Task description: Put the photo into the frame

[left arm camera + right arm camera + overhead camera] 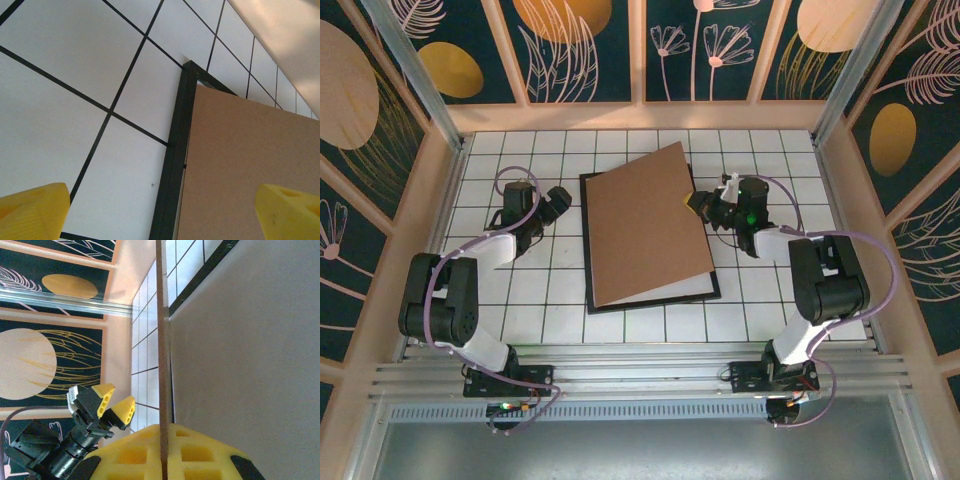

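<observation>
- From above, you have the thin black rectangular picture frame (650,304) lying flat at the centre of the white tiled table (750,300); a plain brown cardboard backing board (645,225) slants across it and covers most of it; a white strip of the photo (675,291) shows inside the frame's lower edge, just below the board; your right gripper (703,205), right of centre, is clenched on the board's right edge; your left gripper (560,203) sits left of the frame's upper left corner, released and clear of it.
- In your left wrist view, the two yellow fingertips (30,212) stand wide apart in the bottom corners; the frame's corner runs up the middle, with the board over it on the right.
- In your right wrist view, the board stands edge-on up the middle, pinched between the yellow pads (210,437) at the bottom; a plain white surface inside the frame lies to its right; the left gripper, fingers spread, is at lower left.
</observation>
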Robot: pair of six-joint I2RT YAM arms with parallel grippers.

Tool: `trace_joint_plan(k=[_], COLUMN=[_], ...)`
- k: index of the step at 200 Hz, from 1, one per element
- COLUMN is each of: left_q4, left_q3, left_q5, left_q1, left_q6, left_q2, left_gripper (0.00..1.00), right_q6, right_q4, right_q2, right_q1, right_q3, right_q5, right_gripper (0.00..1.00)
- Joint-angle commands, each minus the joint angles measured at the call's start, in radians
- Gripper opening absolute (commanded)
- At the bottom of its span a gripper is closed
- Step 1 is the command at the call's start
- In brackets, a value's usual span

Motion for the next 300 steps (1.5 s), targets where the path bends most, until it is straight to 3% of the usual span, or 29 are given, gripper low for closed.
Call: trace_joint_plan(k=[1,166,300], left_q4=[0.02,0.041,0.05], left_q3=[-0.005,-0.008,-0.006], left_q5=[0.019,0.052,0.067], left_q1=[-0.005,-0.005,-0.005], left_q6=[0.008,-0.004,-0.005], left_q2=[0.019,0.044,0.06], left_gripper=[0.95,0.95,0.95], right_q6=[0.017,0.03,0.01], right_q4=[0.104,0.296,0.289], right_q2=[0.006,0.06,0.127], right_q1=[0.002,-0.027,-0.026], right_q3=[-0.008,-0.087,-0.04], right_q5=[-0.008,-0.006,-0.035], right_gripper=[0.0,0.0,0.0])
